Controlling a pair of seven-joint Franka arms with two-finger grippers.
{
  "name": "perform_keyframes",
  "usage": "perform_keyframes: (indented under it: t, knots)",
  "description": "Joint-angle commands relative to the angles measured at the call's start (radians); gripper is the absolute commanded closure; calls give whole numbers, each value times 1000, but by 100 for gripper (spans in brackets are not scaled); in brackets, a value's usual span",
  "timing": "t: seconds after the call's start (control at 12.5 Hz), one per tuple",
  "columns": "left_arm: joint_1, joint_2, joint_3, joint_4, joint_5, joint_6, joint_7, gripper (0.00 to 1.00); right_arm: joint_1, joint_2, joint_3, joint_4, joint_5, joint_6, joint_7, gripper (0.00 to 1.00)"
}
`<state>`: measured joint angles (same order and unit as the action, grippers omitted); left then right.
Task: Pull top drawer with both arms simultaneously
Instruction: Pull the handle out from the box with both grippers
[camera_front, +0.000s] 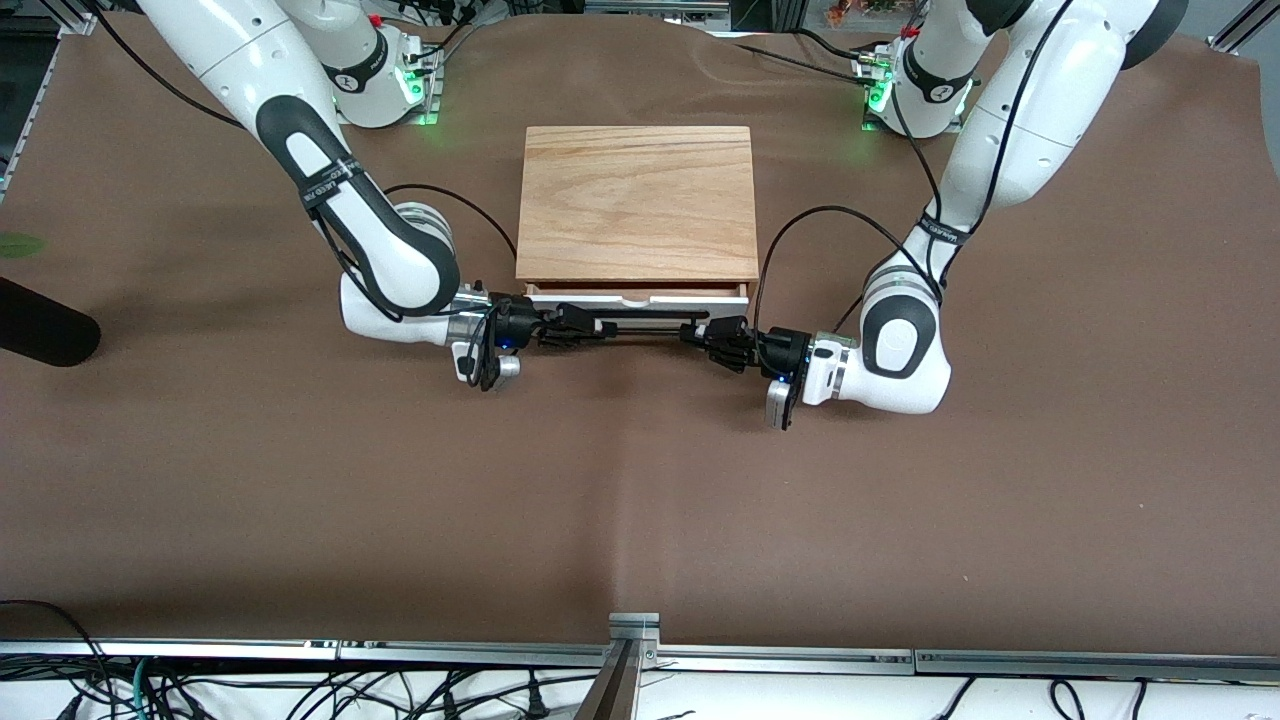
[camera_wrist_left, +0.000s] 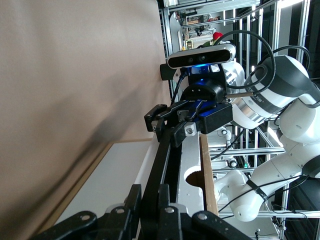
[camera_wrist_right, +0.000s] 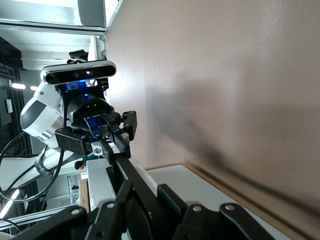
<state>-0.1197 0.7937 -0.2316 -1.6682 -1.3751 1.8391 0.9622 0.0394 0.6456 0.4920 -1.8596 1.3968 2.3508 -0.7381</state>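
front view: left hand (camera_front: 700, 333) and right hand (camera_front: 588, 320) both clamp the thin black handle (camera_front: 645, 324) of the white-fronted top drawer (camera_front: 637, 296).

A: Where does the front view sit?
B: High, facing both bases across the bench (camera_front: 640, 520).
A: And the wrist views?
B: Close along the drawer handle (camera_wrist_left: 162, 165), facing each other; all three share the top drawer (camera_front: 637, 296).

No readable text anywhere; the small white lettering on the black arm straps (camera_front: 330, 180) is too fine to make out.
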Motion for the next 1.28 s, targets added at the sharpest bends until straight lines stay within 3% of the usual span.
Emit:
perform_keyframes:
  t: [0.0,0.48,0.88,1.2]
  knots:
    - [-20,71,3,120,-13,38,-64,92,-9,101,0,144,-79,47,72,100]
    - [-11,145,23,309,-12,37,-203,92,-9,198,-12,333,-268,-17,290,100]
    - [-18,260,34,479,-12,38,-243,92,-9,294,-29,506,-364,-100,410,100]
    - [-24,268,43,489,-13,66,-243,92,-1,348,-29,600,-384,-107,451,100]
